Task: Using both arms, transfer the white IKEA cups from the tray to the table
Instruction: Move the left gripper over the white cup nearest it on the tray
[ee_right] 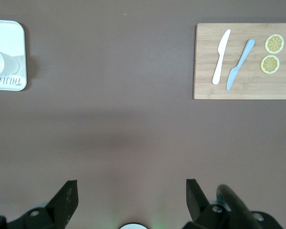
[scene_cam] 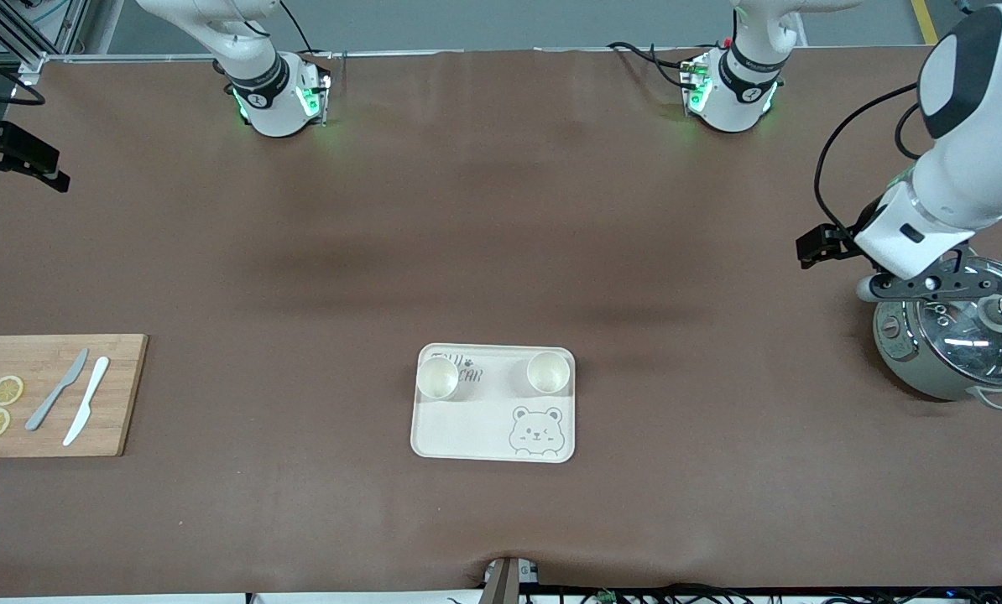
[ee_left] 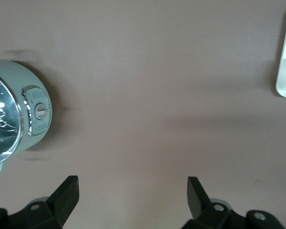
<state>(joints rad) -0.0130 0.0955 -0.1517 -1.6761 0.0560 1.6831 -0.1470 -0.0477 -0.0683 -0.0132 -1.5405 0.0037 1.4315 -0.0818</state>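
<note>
Two white cups stand upright on the cream bear-printed tray [scene_cam: 484, 428], one [scene_cam: 437, 377] at the corner toward the right arm's end, the other [scene_cam: 548, 372] at the corner toward the left arm's end. My left gripper [scene_cam: 929, 285] hangs open and empty over the table beside a cooking pot, well away from the tray; its wrist view shows its fingers [ee_left: 69, 191] spread over bare table. My right gripper [ee_right: 132, 191] is open and empty, high over its own base, and shows at the left edge of the front view. One cup [ee_right: 2, 62] shows on the tray [ee_right: 14, 33] in the right wrist view.
A grey-green cooking pot with a glass lid [scene_cam: 954, 344] stands at the left arm's end and shows in the left wrist view [ee_left: 9, 112]. A wooden cutting board [scene_cam: 48, 394] with two knives and two lemon slices lies at the right arm's end.
</note>
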